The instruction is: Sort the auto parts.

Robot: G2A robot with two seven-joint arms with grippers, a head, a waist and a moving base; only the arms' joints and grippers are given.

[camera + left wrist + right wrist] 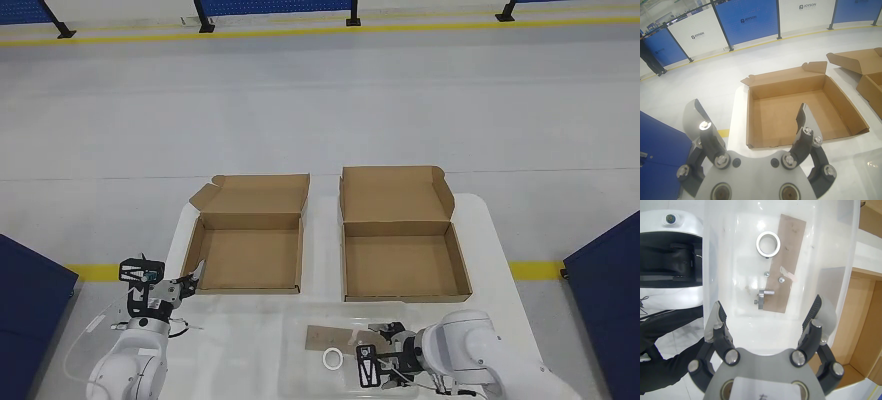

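A clear white tray holds the parts: a metal ring, two small bolts and an L-shaped metal bracket, beside a brown card strip. My right gripper hangs open just above the tray, nearest the bracket, with nothing between its fingers. From the top, the ring lies just left of the right gripper. My left gripper is open and empty near the table's left front, facing the empty left cardboard box.
Two open, empty cardboard boxes stand side by side on the white table: the left box and the right box. The tray runs along the front edge. The right box's wall is close beside the right gripper.
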